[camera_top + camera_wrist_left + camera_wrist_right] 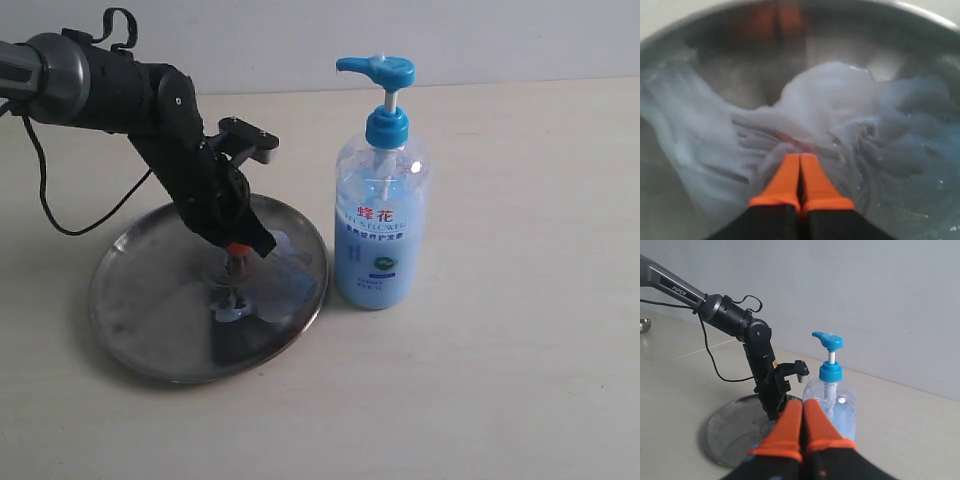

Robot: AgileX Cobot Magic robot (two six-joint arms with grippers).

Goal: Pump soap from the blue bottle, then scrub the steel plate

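**Appearance.** Left of the blue bottle (380, 240): steel plate (130, 300), round, shallow and shiny, with a low raised rim, flat on a pale tabletop (520, 380). On the plate's half nearest the bottle: a thin translucent sheet, pale blue and glossy, lying in crumpled folds. Lowered onto that sheet from the upper left: left gripper (238, 270), its 2 orange fingers (785, 180) pressed together with nothing between them, tips down on the sheet. Bottle itself: tall clear plastic holding light blue liquid, with a bright blue collar and pump head and red characters on the label.

**Edges and room.** Plate rim just beside the bottle's base, contact not determinable. Bare tabletop round the plate's far-left and front rim. Wide bare tabletop to the right of the bottle and in front of it. Pale wall (500, 35) behind.

**Orientation.** Plate lying level. Bottle upright, long axis vertical, pump spout pointing left toward the plate side.

**Not in the exterior view.** Seen only in its own wrist view: right gripper (802, 407), jaws closed tight on nothing, aimed toward the bottle, gap to it not judgeable.
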